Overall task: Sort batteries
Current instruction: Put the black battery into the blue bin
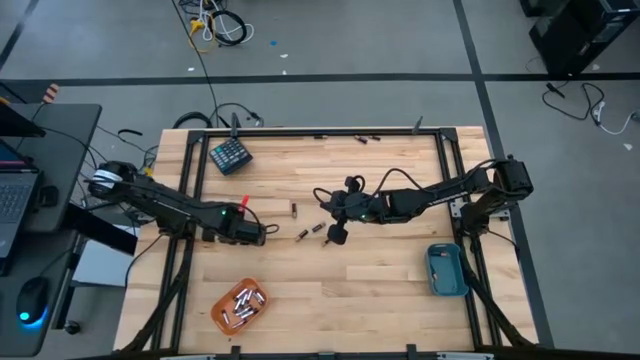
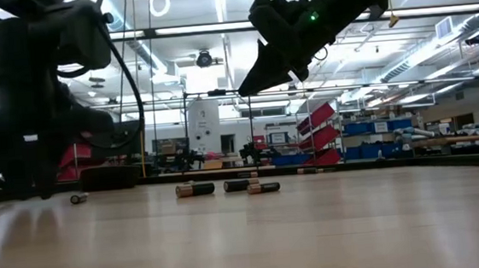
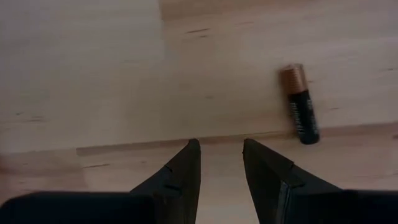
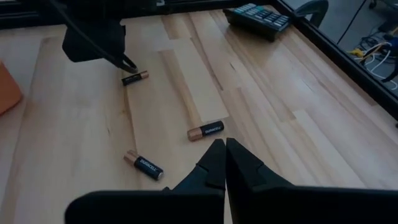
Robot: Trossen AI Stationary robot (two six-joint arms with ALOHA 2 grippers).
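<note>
Right wrist view only: shut right pincer [image 4: 224,144] above battery [image 4: 206,131].

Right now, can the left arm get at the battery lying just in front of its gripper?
Probably yes. The left gripper sits low over the table with its fingers apart, and the battery lies just ahead, off to one side, with bare wood between. It would need a small sideways shift first.

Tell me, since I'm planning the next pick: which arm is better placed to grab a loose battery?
Left. The left gripper sits low with fingers open, a battery just ahead. The right gripper hangs raised, fingers shut.
</note>
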